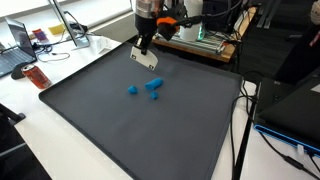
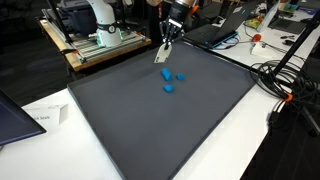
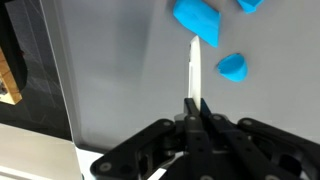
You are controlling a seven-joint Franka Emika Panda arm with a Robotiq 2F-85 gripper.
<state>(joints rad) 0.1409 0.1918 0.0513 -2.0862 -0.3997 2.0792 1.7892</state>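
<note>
Going left to right in an exterior view: there's a laptop [image 1: 14, 45] at the far left edge of the table [image 1: 20, 95], with a red container [image 1: 34, 76] just beside it. Then comes the big dark mat [image 1: 120, 135], which covers most of the table. Toward the far side of the mat the gripper [image 1: 144, 46] is pinched tight on a white card [image 1: 146, 58], which hangs tilted below it. The card's lower edge is well clear of the mat. A few blue pieces [image 1: 153, 86] lie on the mat near the card, on the camera's side. In the wrist view the card [image 3: 195, 62] is seen edge-on, a thin white line running out from the closed gripper [image 3: 197, 105] and ending just beside the blue pieces [image 3: 196, 18]. Cables [image 1: 246, 100] run along the right edge.
</note>
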